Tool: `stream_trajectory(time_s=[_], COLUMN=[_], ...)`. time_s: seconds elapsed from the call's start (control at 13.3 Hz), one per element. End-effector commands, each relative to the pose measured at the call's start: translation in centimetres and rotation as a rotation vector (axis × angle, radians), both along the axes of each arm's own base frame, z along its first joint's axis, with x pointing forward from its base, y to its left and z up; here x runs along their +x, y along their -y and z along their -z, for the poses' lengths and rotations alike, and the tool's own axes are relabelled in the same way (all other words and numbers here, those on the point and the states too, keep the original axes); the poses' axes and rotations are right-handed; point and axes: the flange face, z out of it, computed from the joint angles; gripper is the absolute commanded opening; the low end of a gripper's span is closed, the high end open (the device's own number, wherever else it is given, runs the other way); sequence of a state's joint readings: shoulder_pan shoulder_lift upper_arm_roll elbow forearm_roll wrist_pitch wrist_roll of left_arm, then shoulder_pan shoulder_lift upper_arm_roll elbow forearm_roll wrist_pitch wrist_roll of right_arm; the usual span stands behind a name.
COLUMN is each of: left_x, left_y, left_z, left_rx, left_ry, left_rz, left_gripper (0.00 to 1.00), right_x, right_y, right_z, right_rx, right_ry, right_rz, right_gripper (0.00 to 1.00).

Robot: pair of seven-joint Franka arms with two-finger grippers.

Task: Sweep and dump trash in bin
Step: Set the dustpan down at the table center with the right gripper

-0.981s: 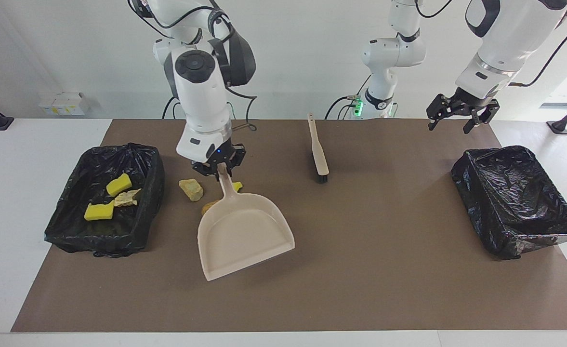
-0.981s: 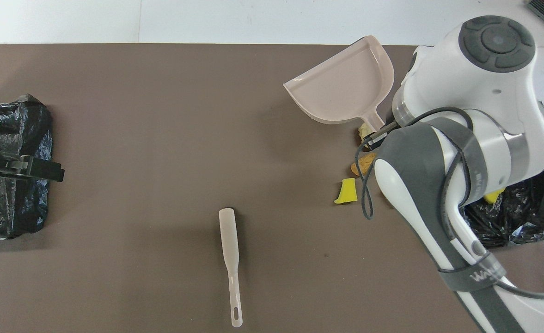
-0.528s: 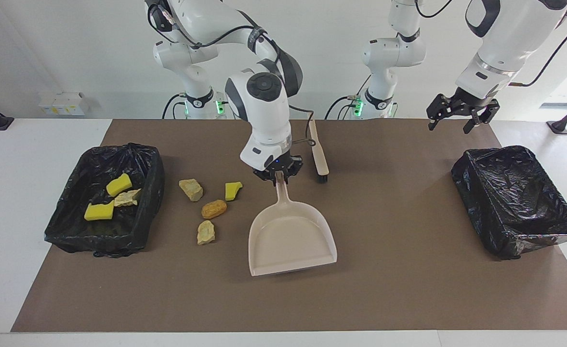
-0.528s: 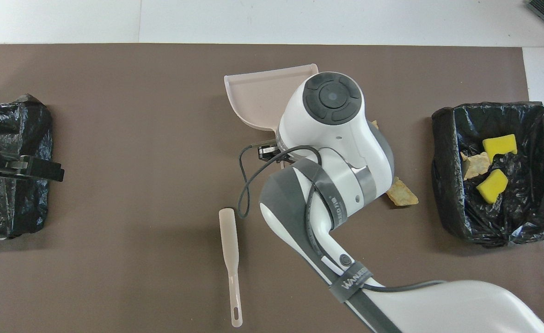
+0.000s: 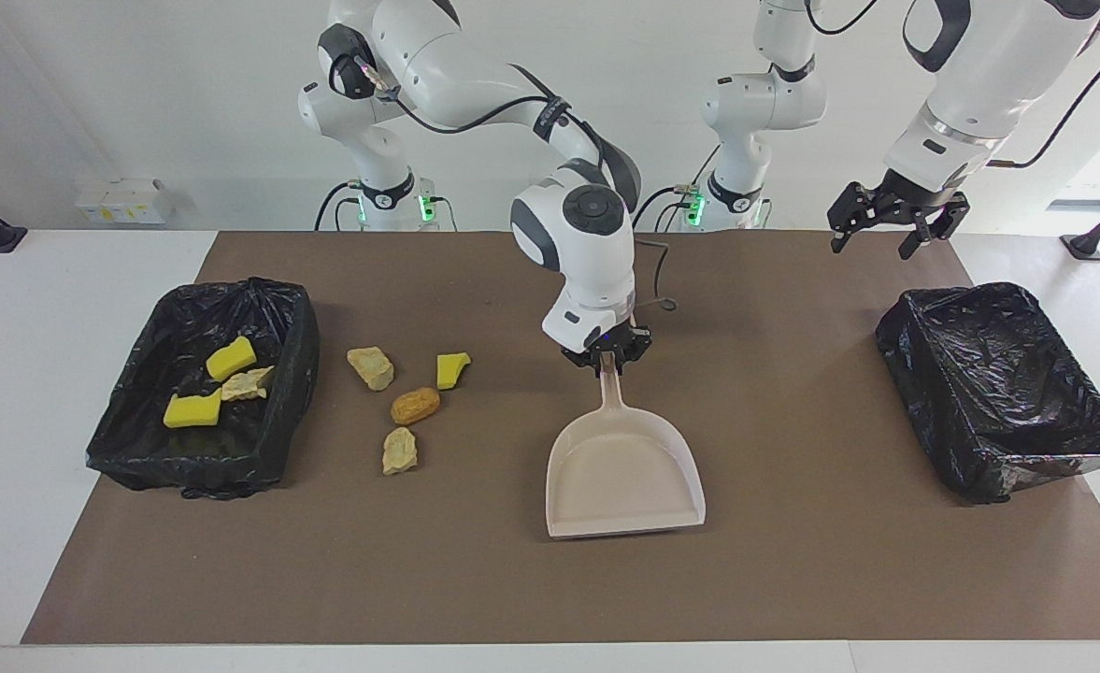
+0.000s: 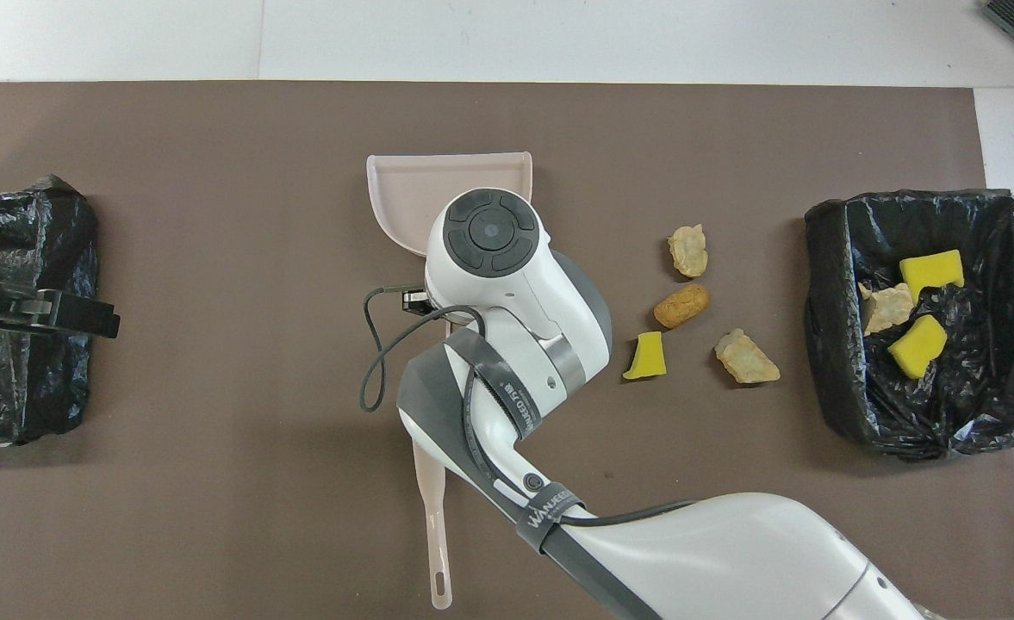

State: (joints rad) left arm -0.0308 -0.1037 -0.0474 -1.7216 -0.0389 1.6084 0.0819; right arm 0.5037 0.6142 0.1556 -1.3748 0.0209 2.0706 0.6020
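Pincers, two. Your right gripper (image 5: 611, 360) is pinched tight on the handle of the dustpan (image 5: 624, 477), whose pan is held just above the brown mat (image 5: 792, 579) with its open lip pointing away from the robots. Your left gripper (image 5: 891, 227) hangs in the air with its fingers spread wide, holding nothing, over the mat's edge near the empty bin (image 5: 1003, 388); that arm waits.

Dustpan, one, empty.

Brush (image 6: 433, 525), one, lying on the mat under the right arm; in the overhead view only its handle end shows, and in the facing view the arm hides it.

Bins, two, both lined with black bags. The filled bin (image 5: 204, 388) sits at the right arm's end of the table, well apart from the right gripper.

Trash, seven pieces. Three lie in the filled bin: two yellow sponge chunks (image 5: 230, 358) (image 5: 192, 409) and one tan lump (image 5: 247, 383). Four lie loose on the mat between the right gripper and that bin: a tan lump (image 5: 370, 366), a yellow sponge chunk (image 5: 451, 368), an orange lump (image 5: 415, 405) and another tan lump (image 5: 399, 451).

Change since a second ago: your right gripper has carried the dustpan away from beside the filled bin, toward the middle of the mat, and turned it square to the table. The four loose pieces now lie uncovered. Your left gripper has not moved.
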Motion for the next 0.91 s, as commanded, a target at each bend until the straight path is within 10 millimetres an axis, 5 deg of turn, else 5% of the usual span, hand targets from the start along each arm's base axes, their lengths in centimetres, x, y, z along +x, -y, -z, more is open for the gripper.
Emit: stream_trajectory(time_s=[0.0,0.15,0.23,0.3,0.68,0.83], left_x=[0.0,-0.1,-0.2,-0.2,-0.1,0.0], left_y=[-0.3,-0.2,-0.2,-0.2,0.7,1.2], left_z=[-0.5,-0.4,-0.4,-0.4,-0.5,-0.4], left_rx=[0.001,0.002,0.002,0.002,0.002,0.001], left_ry=[-0.004,-0.013,-0.018,-0.018,-0.006,0.007], left_rz=[0.005,0.010,0.011,0.011,0.020,0.029], left_gripper=[1.00,1.00,1.00,1.00,1.00,1.00], right_x=[1.5,1.4,1.4,1.1,-2.6,-5.4], right_y=[0.7,0.2,0.2,-0.1,3.4,4.0], right_z=[0.1,1.2,1.2,0.7,-7.9,-9.4], right_rx=[0.018,0.025,0.019,0.020,-0.011,0.006], right_ry=[0.011,0.015,0.008,0.016,-0.061,-0.146], right_rz=[0.021,0.020,0.024,0.011,0.016,-0.019], right_gripper=[0.00,0.04,0.42,0.99,1.00,1.00])
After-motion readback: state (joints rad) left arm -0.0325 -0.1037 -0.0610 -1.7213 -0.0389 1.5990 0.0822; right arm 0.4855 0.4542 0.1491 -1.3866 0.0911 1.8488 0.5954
